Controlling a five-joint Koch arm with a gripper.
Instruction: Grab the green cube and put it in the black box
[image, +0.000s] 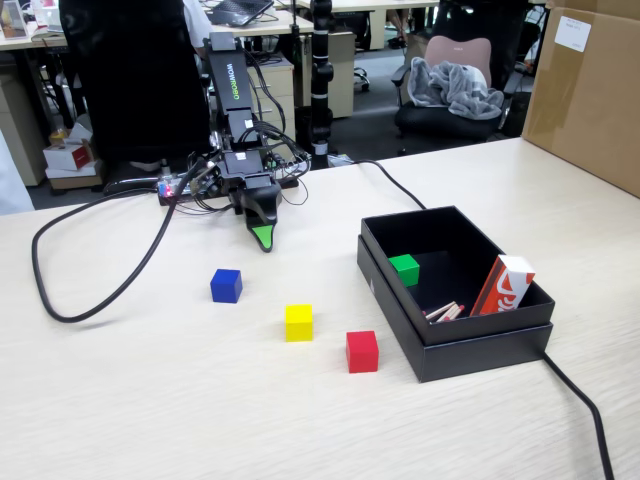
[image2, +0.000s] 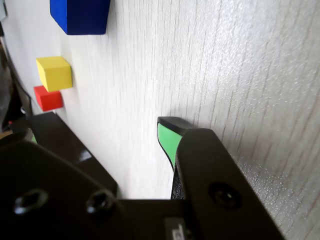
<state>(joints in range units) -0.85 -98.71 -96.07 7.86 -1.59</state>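
Green cube (image: 404, 269) already inside the black box (image: 455, 340), near its left wall in the fixed view, resting on the floor of the box beside that wall. Also in the box: a red-and-white carton (image: 503, 285) leaning at the right, and some small pinkish sticks (image: 443, 312) just left of it. Task judged done, or as good as.

Gripper (image: 262, 240) well left of the box, folded low by the arm's base, green tip pointing down at the bench (image: 150, 400). Jaws: open (only one green-faced tip shows in the fixed view, but the wrist view shows both fingers, well apart). Nothing held, as far as can be seen.

Risks from here, as judgement only:
- A further reach toward the box could clip its near wall and shove box and tray across the bench.
- Blue cube (image: 226, 285), yellow cube (image: 298, 322) and red cube (image: 362, 351) lying left of the box, between it and the arm; a low sweep could knock any of them.
- Black cable (image: 80, 300) looping far left of the box, close to the base; could snag on a turn.
- Tip seemingly touching or nearly touching the bench; pressing lower could scrape.
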